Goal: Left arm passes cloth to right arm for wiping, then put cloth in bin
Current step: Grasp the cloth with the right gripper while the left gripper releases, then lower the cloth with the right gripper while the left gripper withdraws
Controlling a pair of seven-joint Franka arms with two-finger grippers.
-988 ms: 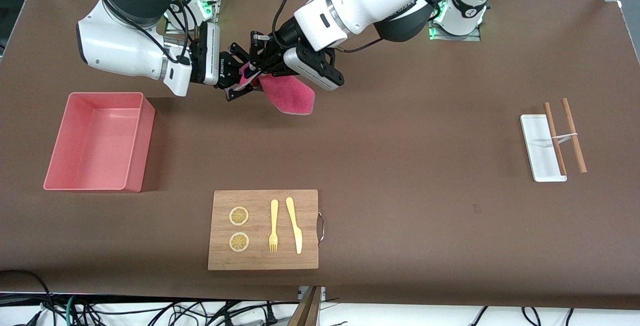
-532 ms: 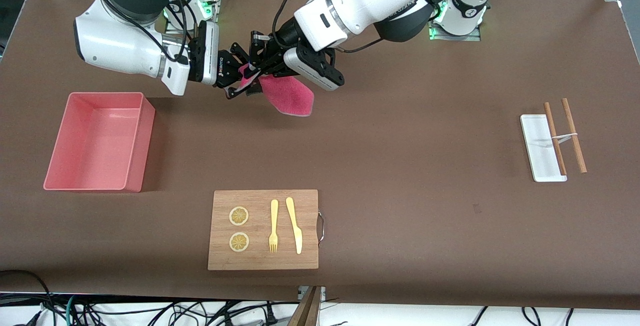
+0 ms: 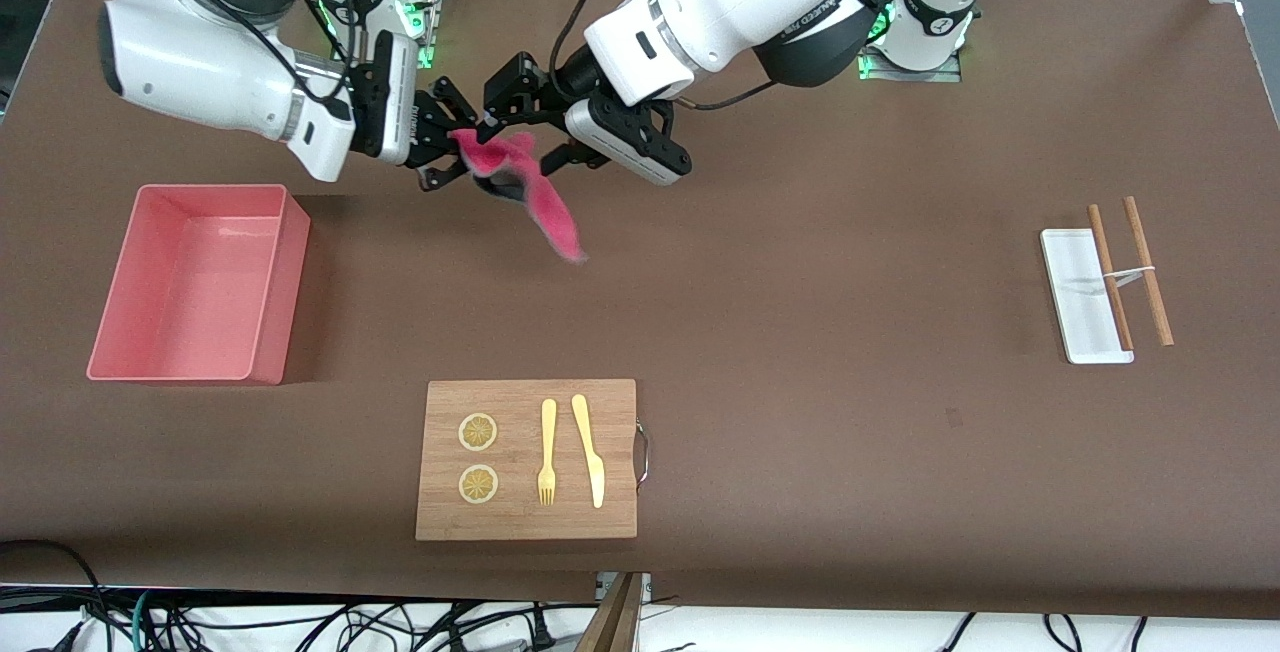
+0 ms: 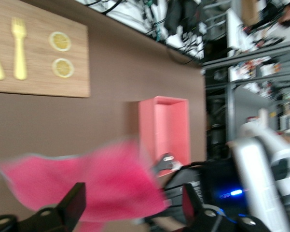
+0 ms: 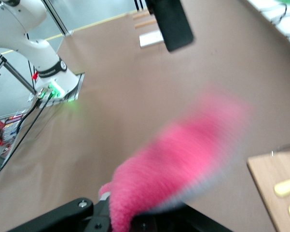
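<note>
Two grippers meet in the air near the desk edge where the robot bases stand, toward the right arm's end. The right gripper [image 3: 445, 137] has its fingers pinched on one corner of the cloth [image 3: 525, 187]. The left gripper [image 3: 520, 122] sits just beside that same corner, its fingers spread apart with the cloth between them but not pinched, as its wrist view shows the two dark fingertips [image 4: 75, 205] standing wide on either side of the pink fabric.

Most of the cloth hangs free below the pinched corner, a loose magenta flap over bare desk and blurred in both wrist views, which suggests it is swinging. That is the main risk: the hold looks like a small corner grip, so a quick move could let the fabric slip out and drop onto the desk. A second risk is the swinging flap snagging on the left gripper's open fingers as the arms part.

Nearer the right arm's end of the desk stands the bin [image 3: 270, 282], well apart from the cloth. A cutting board [image 3: 527, 512] with a fork and knife lies by the desk edge closest to the front camera
</note>
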